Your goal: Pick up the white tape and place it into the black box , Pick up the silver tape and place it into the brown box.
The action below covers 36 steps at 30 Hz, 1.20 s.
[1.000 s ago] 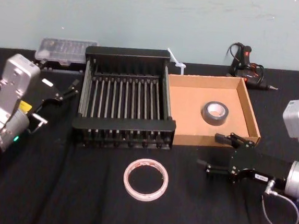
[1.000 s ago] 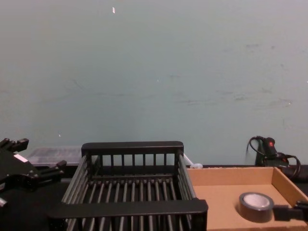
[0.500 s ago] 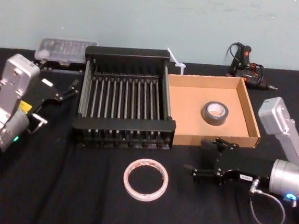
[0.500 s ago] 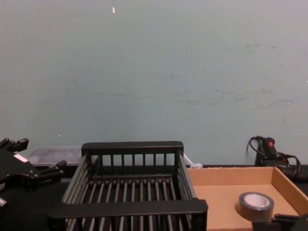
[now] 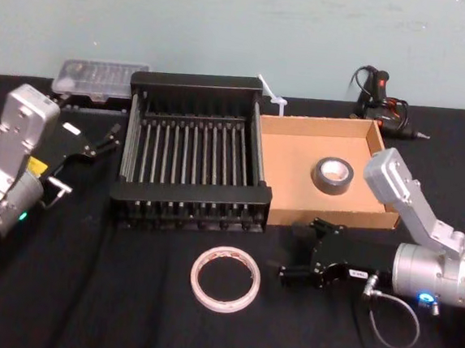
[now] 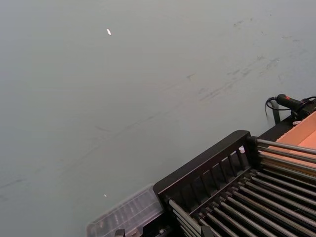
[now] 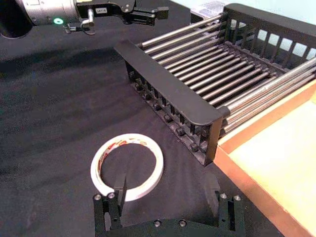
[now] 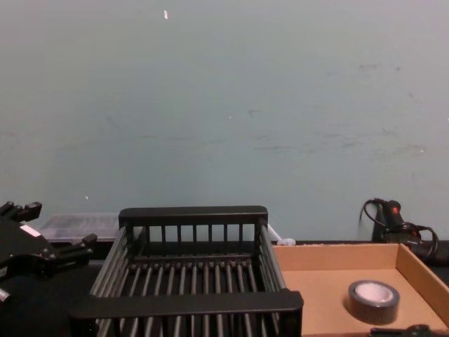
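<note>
The white tape [image 5: 196, 277] [image 7: 129, 139] lies flat on the black cloth in front of the black box [image 5: 192, 191] [image 8: 189, 303] [image 7: 168, 89]. My right gripper [image 5: 295, 249] [image 7: 165, 190] hovers open just right of the ring, fingers pointing at it. One finger [image 7: 120, 190] overlaps the ring's near edge in the right wrist view. The silver tape [image 5: 332, 185] [image 8: 374, 302] sits inside the brown box [image 5: 294, 167] [image 8: 316, 288], which adjoins the black box's right side. My left gripper [image 5: 109, 137] [image 8: 56, 235] rests open to the left of the black box.
A clear plastic case [image 5: 98, 77] sits behind the black box at the back left. A black corded tool [image 5: 382, 93] lies at the back right behind the brown box. A small white plastic piece [image 5: 273, 96] pokes up between the boxes' far corners.
My right gripper has swung left and nearer the front, from the brown box's front corner to beside the white tape. The left arm and both tapes have not moved.
</note>
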### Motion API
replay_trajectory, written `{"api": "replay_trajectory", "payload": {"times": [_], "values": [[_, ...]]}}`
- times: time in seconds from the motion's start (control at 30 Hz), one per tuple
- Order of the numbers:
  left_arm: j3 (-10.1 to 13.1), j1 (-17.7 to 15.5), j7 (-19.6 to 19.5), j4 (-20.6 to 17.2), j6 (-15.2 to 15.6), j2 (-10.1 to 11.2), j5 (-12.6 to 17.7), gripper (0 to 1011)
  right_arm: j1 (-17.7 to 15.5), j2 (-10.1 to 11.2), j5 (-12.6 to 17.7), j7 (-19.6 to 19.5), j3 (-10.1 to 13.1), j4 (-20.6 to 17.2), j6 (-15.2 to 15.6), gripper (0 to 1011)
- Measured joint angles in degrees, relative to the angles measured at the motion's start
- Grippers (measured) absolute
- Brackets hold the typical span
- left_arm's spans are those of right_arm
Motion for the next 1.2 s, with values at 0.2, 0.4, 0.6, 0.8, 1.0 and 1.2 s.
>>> {"api": "replay_trajectory", "payload": {"times": [0.2, 0.4, 0.6, 0.8, 1.0, 1.2], "values": [[0.0, 0.0, 0.0, 0.0, 0.0, 0.0, 0.0, 1001, 1.36, -1.07, -1.06, -0.08, -1.51, 1.29, 0.01, 1002], [0.0, 0.0, 0.0, 0.0, 0.0, 0.0, 0.0, 1001, 2.61, -2.02, -1.98, 0.05, -2.76, 2.31, 0.27, 1002], [0.0, 0.0, 0.0, 0.0, 0.0, 0.0, 0.0, 1001, 3.91, -3.07, -3.04, 0.42, -3.88, 3.31, 0.34, 1002], [0.0, 0.0, 0.0, 0.0, 0.0, 0.0, 0.0, 1001, 4.85, -4.04, -3.6, 0.74, -4.72, 4.15, 0.53, 1002], [0.0, 0.0, 0.0, 0.0, 0.0, 0.0, 0.0, 1001, 5.81, -5.12, -4.25, 1.07, -5.56, 5.1, 0.54, 1002], [0.0, 0.0, 0.0, 0.0, 0.0, 0.0, 0.0, 1001, 6.91, -6.37, -5.03, 1.37, -6.52, 6.53, 0.5, 1002]]}}
